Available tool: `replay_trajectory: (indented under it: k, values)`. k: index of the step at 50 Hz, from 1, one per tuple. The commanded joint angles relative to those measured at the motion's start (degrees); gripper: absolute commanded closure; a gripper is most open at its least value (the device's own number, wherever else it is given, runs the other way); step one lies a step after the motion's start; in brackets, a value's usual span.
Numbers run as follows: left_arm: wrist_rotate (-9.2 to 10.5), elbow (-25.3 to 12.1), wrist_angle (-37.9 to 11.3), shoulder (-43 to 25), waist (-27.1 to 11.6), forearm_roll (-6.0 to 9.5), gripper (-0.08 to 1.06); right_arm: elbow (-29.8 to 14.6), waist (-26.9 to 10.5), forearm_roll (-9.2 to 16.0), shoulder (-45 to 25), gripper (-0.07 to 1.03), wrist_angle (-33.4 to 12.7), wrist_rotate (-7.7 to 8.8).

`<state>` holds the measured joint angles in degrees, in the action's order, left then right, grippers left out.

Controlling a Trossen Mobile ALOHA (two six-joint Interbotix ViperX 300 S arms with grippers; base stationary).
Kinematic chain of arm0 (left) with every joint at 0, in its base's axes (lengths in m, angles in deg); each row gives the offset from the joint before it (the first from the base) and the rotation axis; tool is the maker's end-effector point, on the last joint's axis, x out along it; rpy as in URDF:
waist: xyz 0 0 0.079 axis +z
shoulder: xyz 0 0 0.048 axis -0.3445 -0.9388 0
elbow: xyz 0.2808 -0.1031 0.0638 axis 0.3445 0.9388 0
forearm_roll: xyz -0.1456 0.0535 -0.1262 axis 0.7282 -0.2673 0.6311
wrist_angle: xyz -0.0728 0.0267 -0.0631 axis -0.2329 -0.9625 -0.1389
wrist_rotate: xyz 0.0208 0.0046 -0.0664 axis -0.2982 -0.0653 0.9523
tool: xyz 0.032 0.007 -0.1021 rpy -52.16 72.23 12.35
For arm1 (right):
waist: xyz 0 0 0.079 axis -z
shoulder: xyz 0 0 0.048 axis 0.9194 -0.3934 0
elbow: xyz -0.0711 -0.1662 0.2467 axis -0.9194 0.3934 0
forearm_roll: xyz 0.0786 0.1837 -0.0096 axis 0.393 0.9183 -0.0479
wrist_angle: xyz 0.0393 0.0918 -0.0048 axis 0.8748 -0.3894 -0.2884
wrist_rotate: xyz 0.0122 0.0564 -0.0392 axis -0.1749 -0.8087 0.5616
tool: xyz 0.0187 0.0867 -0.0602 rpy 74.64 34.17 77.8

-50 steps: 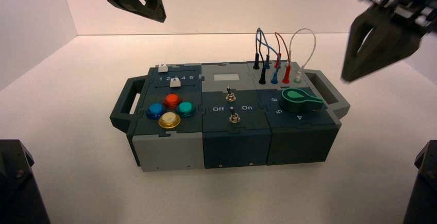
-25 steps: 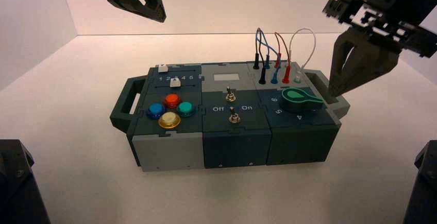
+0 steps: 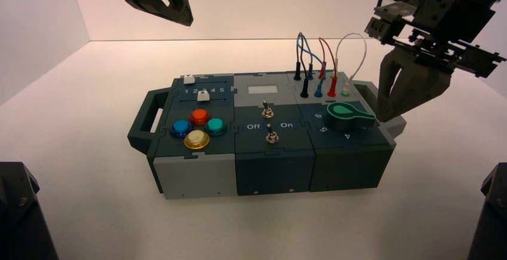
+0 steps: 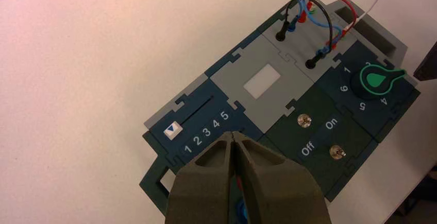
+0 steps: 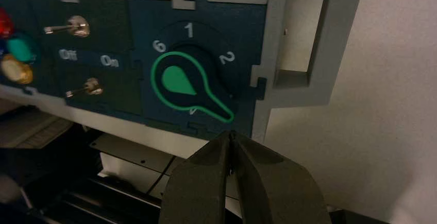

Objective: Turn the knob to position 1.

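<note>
Leftward and a little lower than in the earlier frames, the right gripper (image 3: pixel 382 118) has come in beside the green teardrop-shaped rotary knob (image 3: pixel 348 116); the knob has not turned. Its clenched fingertips hold nothing and sit just off the tapered pointer arm (image 5: pixel 219 112), with the knob's round body farther to their left. The pointer lies between the printed 2 (image 5: pixel 227 57) and 4, while the 1 (image 5: pixel 189 30) is on the far side of the knob from the fingertips

To turn it well, I would either part the fingers astride the pointer, or bring the closed tips round to its 4 side and push it away from the robot, past 2, on an arc about the knob's centre. A straight shove might slide off the taper or shift the box, and stopping at 2 would fall short

Edges matter: the grey right-hand handle (image 3: pixel 394 122) is close by the fingertips and could catch them on the way down. Patch wires (image 3: pixel 332 63) stand beyond and to their left, so the sweep should stay low and end at 1. More room for the wrist lies to the fingers' right, over the bare tabletop (image 3: pixel 445 146). The left gripper (image 4: pixel 232 135) waits clenched and empty, above and beyond the box's left part
</note>
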<state>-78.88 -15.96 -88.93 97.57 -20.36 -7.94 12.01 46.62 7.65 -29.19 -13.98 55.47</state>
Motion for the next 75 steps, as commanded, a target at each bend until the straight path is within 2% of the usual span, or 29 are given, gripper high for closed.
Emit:
replay_trajectory:
  k: [1, 23, 35, 47, 75]
  values:
    - [-0.09, -2.02, 0.18, 0.26, -0.18, 0.00, 1.01, -0.97, -0.26, 0.26, -0.70, 0.99, 0.97, 0.18]
    - [-0.18, -2.02, 0.18, 0.26, -0.18, -0.09, 1.01, -0.70, -0.35, 0.62, -1.76, 0.99, 1.67, 0.18]
    - [-0.18, -2.02, 0.18, 0.44, -0.18, -0.09, 1.01, -0.97, -3.16, 2.64, -2.55, 0.99, 1.93, 0.18]
    - [-0.18, -1.93, -0.18, 0.79, -0.18, -0.18, 1.01, -1.14, -3.16, 2.55, -3.52, 0.99, 2.64, 0.18]
    - [-0.18, -1.93, -0.18, 1.14, -0.18, -0.26, 1.01, -2.02, -3.16, 0.44, -6.50, 0.99, 5.89, 0.09]
